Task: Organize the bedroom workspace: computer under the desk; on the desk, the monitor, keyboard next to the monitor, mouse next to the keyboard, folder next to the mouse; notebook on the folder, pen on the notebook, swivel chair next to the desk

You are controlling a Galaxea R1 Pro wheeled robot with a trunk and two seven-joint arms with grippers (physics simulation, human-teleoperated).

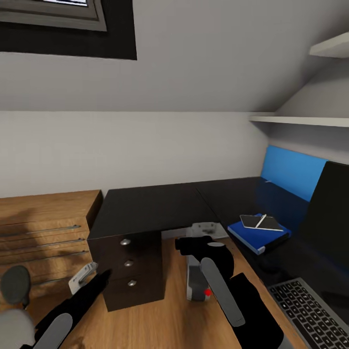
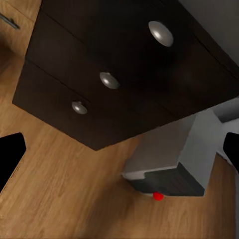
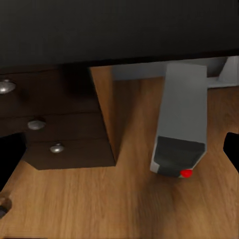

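Both claws, left (image 2: 119, 154) and right (image 3: 119, 154), hang wide open, holding nothing. The computer (image 1: 196, 281) sits half out at 12 o'clock. We reckon a clumsy push could tip it or jam it into the table (image 1: 155, 206).

Grey computer (image 1: 196, 283) apparently under desk (image 1: 155, 206)

The black desk (image 1: 160, 203) is carrying a blue folder (image 1: 252, 235) and keyboard (image 1: 310, 310); the wooden floor (image 1: 160, 320) is bearing the grey computer (image 3: 181, 124), lying ahead of the jaws.
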